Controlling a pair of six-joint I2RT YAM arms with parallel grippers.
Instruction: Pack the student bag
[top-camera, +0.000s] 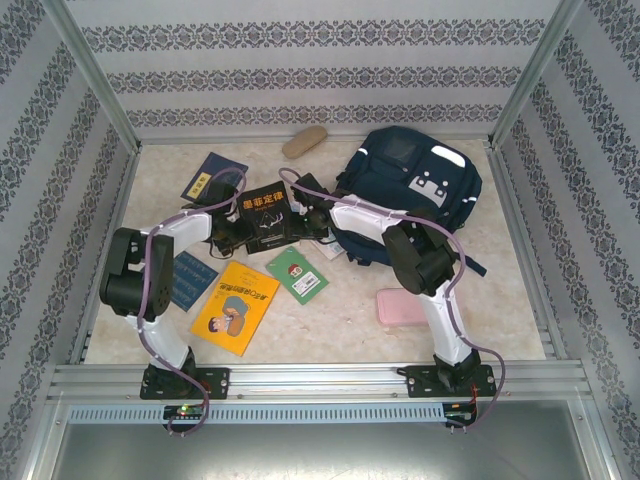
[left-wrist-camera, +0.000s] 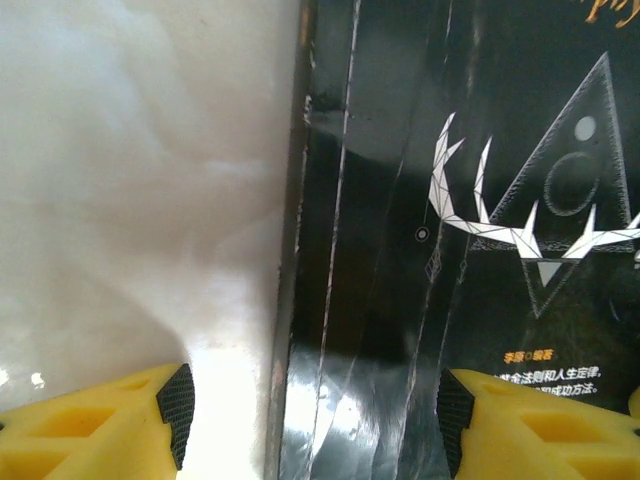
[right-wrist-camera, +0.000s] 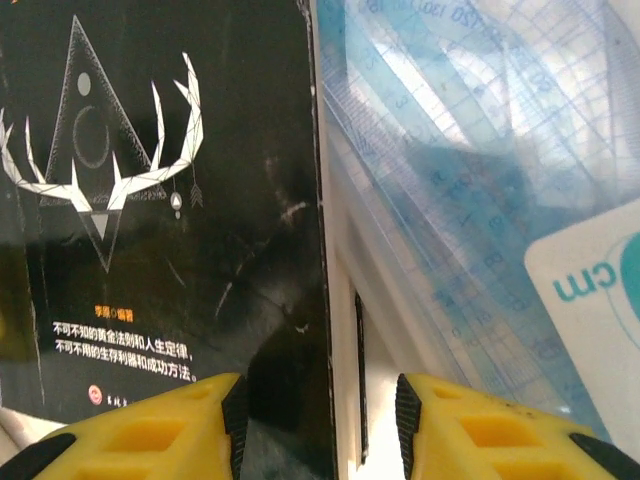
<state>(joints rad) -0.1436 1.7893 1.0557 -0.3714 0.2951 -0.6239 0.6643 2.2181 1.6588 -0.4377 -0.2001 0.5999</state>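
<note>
- Occupying the far right corner of the table (top-camera: 350, 330), the student bag (top-camera: 415, 185) lies front panel up, well apart from the near edge.
- Left gripper (left-wrist-camera: 315, 400): fingers spread, straddling the left edge of the black book (left-wrist-camera: 450, 250). One pad is over bare table, the other over the cover, and nothing is clamped.
- Right gripper (right-wrist-camera: 322, 410): fingers likewise parted across the book's opposite edge, beside a clear ruler set (right-wrist-camera: 470, 200). No grasp is evident.
- Judgement: the bag is soft fabric, likely to sag and fold. It is probably light while unfilled, and its opening may collapse.
- Recommended hold: the top rim or a strap, pulling the mouth wide. Whether the zip is undone cannot be told.
</note>
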